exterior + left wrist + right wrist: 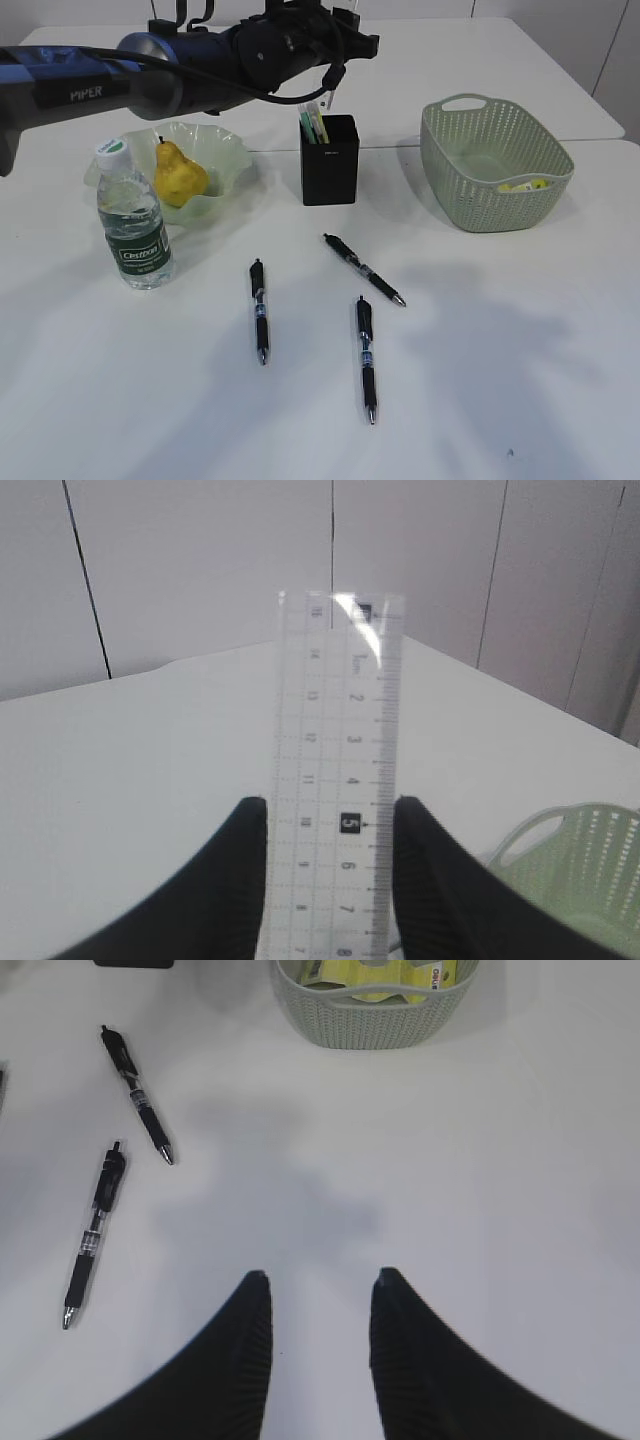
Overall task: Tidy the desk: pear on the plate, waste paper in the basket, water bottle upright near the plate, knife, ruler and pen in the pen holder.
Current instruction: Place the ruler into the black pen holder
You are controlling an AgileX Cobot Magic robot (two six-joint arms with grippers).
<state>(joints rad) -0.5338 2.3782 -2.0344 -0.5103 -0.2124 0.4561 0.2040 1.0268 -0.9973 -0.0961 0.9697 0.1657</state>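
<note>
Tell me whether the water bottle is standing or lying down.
Upright. The water bottle stands on its base on the table, white cap on top, label level, just in front of the plate holding the pear.

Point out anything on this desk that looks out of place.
Three pens lie loose on the table: one left, one nearer the pen holder, one nearest the camera. Nothing looks spilled or damaged.

Tabletop white. Pear yellow, dark stem; plate translucent pale green. Water bottle clear, dark green label, white cap. Pen holder matte black. Basket sage green, perforated weave; waste paper bright yellow. Ruler transparent, black grid markings. Three pens black.
</note>
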